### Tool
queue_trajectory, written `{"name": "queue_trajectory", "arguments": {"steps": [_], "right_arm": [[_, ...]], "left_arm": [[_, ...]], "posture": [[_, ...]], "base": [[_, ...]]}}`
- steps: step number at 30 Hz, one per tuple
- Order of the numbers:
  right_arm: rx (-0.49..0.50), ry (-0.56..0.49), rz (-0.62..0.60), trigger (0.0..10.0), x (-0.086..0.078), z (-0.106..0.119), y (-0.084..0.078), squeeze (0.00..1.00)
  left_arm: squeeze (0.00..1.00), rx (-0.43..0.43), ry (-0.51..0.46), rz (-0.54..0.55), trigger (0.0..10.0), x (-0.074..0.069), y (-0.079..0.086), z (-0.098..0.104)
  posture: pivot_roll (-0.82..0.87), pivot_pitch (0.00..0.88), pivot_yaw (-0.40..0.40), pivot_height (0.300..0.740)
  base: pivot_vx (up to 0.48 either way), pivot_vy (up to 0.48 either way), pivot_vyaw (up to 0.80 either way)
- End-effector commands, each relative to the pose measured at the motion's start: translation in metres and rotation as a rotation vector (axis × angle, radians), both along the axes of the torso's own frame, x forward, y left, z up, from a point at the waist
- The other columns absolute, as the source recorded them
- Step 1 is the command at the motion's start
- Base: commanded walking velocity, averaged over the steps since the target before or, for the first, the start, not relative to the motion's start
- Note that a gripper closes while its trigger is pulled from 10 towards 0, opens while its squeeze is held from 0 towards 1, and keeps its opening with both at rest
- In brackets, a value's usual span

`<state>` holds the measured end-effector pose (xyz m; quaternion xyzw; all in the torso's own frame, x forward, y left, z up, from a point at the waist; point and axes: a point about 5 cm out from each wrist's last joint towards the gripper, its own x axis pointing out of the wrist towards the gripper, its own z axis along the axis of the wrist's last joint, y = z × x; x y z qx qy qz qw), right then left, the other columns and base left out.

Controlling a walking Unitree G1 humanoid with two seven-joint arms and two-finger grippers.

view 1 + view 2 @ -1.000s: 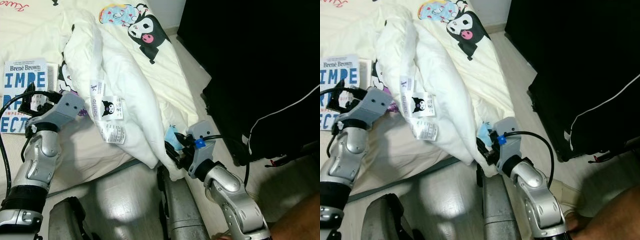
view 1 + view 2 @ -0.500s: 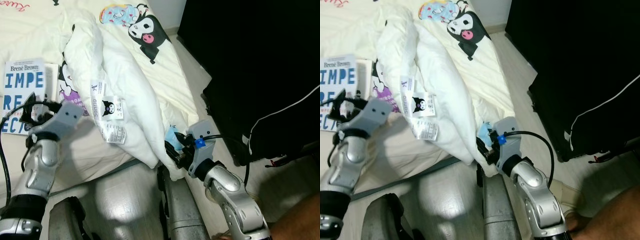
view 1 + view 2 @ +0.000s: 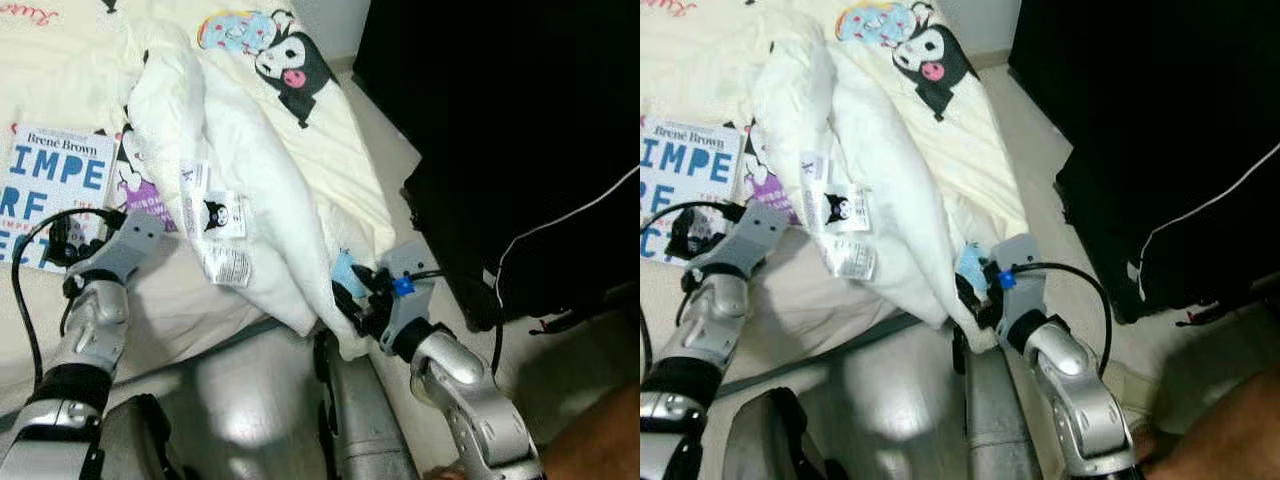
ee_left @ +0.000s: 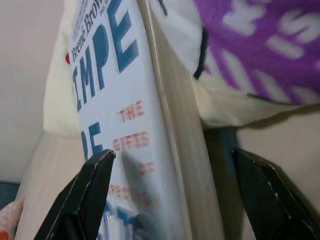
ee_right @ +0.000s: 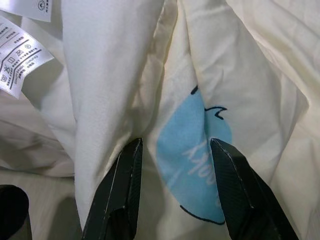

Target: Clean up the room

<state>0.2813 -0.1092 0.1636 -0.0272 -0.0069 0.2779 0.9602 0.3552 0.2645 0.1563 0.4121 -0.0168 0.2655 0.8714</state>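
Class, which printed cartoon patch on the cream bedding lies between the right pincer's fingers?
The pale blue patch with white script near the bedding's corner, flanked by the right pincer; the black-and-pink character lies far up the bed.

A bedroom: a bed [image 3: 330,160] with cartoon-print sheets, a rumpled white duvet [image 3: 250,190].

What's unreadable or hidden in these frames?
- Book title: cut by the left eye view's left edge and hidden by the left gripper.
- Care labels on the white duvet: print too small.
- Right gripper: whether its fingers pinch the fabric, unclear.
- Dark area at right: underexposed.
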Motion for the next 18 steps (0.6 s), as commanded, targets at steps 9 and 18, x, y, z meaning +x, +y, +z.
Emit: {"name": "queue_trajectory", "arguments": {"steps": [9, 18], "right_arm": [[0.004, 0.027, -0.007, 10.0, -0.005, -0.006, -0.003, 0.0], [0.006, 0.023, -0.008, 10.0, -0.004, -0.006, -0.002, 0.0]], "left_arm": [[0.0, -0.034, 0.052, 0.072, 0.0, -0.004, -0.007, -0.032], [0.0, -0.017, 0.039, 0.142, 0.0, -0.007, 0.014, -0.025]], "posture": [[-0.37, 0.436, -0.098, 0.52], [-0.36, 0.427, -0.091, 0.52]], "base": [[0.0, 0.0, 0.0], [0.0, 0.0, 0.0]]}}
